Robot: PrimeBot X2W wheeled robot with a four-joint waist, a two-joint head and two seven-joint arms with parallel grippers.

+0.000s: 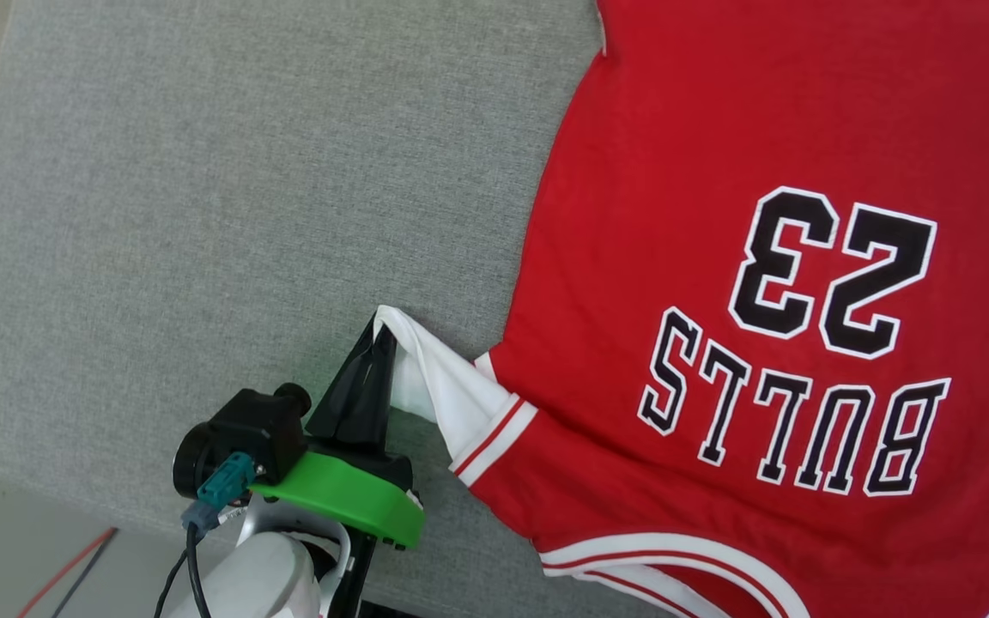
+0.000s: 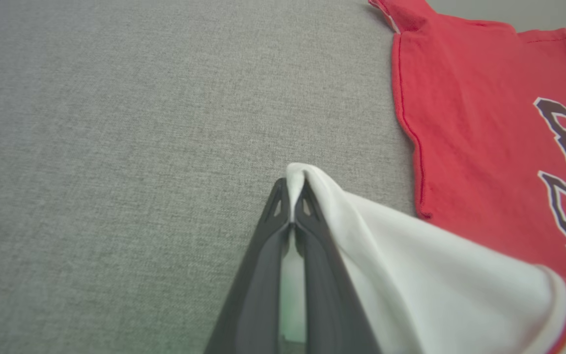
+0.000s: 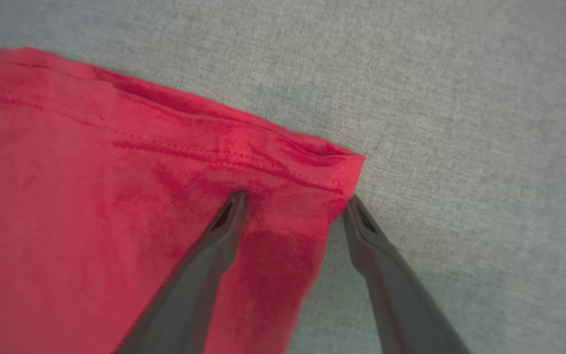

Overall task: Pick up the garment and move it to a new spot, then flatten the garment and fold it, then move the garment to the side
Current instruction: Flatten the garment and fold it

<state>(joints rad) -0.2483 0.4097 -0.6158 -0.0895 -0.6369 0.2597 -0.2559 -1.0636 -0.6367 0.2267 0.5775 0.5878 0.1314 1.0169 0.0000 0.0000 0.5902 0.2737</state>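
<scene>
The garment [image 1: 718, 172] lies spread print-up over the right part of the grey table [image 1: 203, 215], collar trim toward the near edge. The left gripper [image 1: 381, 333] has its fingers [image 2: 258, 265] pressed together on the tip of the white sleeve [image 1: 447, 390], held up in a peak. The right gripper [image 3: 295, 201] has its fingers [image 3: 199, 275] spread across a red hem corner, one on cloth, one on bare table.
</scene>
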